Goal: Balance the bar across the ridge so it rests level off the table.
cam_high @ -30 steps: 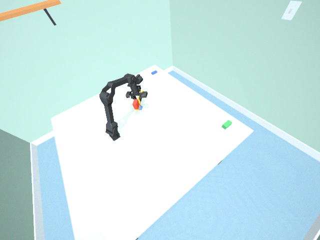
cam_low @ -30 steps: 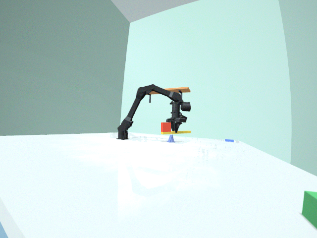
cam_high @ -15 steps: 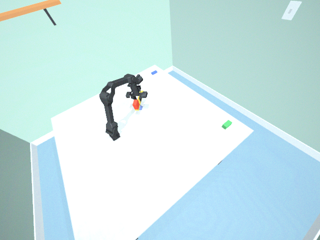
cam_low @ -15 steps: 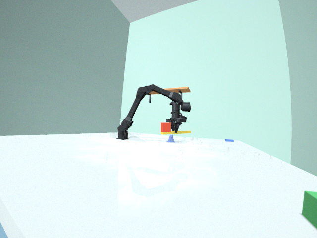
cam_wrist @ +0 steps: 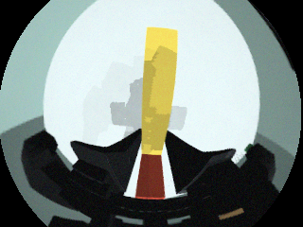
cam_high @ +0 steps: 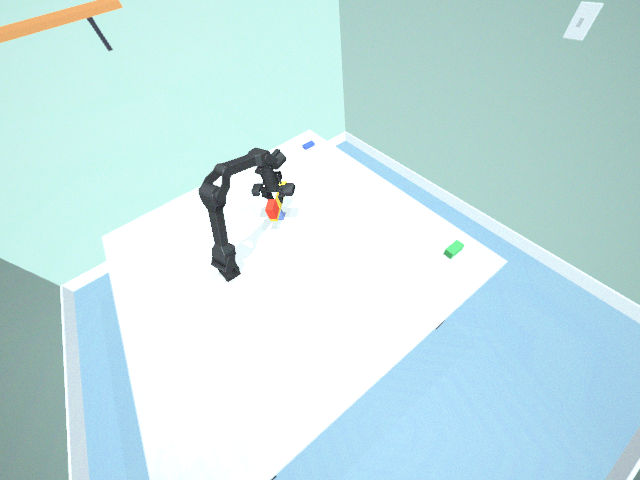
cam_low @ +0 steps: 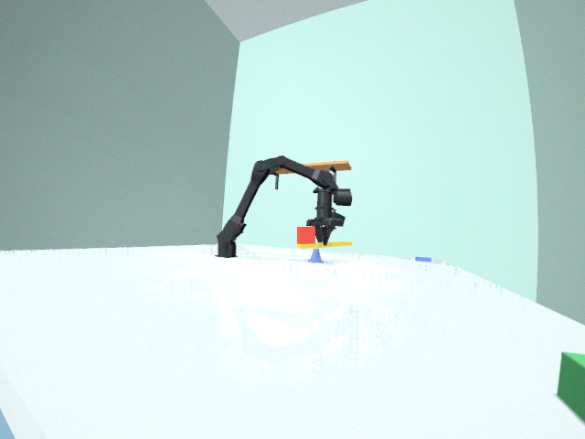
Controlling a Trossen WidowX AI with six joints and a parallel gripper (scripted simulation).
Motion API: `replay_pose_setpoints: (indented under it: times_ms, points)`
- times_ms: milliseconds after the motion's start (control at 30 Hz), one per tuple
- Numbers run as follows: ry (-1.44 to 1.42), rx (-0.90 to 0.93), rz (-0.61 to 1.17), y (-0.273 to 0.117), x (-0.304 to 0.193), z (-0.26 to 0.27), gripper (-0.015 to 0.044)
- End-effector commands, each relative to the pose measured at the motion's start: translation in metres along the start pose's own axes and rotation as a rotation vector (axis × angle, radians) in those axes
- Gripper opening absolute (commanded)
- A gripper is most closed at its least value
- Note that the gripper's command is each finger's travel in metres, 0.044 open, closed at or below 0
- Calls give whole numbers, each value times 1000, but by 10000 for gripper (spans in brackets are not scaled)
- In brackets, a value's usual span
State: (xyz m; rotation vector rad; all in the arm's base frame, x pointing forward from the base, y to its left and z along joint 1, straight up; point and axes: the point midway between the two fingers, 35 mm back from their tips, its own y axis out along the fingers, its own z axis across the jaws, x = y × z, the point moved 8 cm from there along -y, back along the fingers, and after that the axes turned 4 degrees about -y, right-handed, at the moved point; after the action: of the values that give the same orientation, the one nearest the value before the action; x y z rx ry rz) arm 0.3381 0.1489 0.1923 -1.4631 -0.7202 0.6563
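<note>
The yellow bar (cam_high: 279,204) (cam_low: 341,244) (cam_wrist: 161,90) carries a red block (cam_high: 271,208) (cam_low: 305,235) (cam_wrist: 151,177) on its end nearer the arm's base. My gripper (cam_low: 324,242) (cam_wrist: 153,131) is shut on the bar, just beyond the block, and points down. The bar is held near level, clear of the table. The blue-violet ridge (cam_high: 282,215) (cam_low: 316,260) stands on the table beneath it, between the block and my fingertips in the exterior view. The bar's underside is very close to the ridge's top; whether they touch cannot be told. The bar hides the ridge in the wrist view.
A small blue block (cam_high: 308,145) (cam_low: 422,259) lies near the table's far corner. A green block (cam_high: 453,249) (cam_low: 573,382) lies near another corner, far from the arm. An orange shelf (cam_high: 51,21) (cam_low: 341,165) is on the wall behind the arm.
</note>
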Motion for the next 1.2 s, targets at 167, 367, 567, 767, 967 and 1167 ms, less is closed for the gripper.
replay_pose_setpoints:
  times_ms: [167,367,567,767,967,1167]
  points:
    - [2,3,-2,1,0,0,0]
    - [2,3,-2,2,0,0,0]
    - [2,3,-2,2,0,0,0]
    - [2,3,-2,3,0,0,0]
    - [2,3,-2,3,0,0,0]
    - [2,3,-2,4,0,0,0]
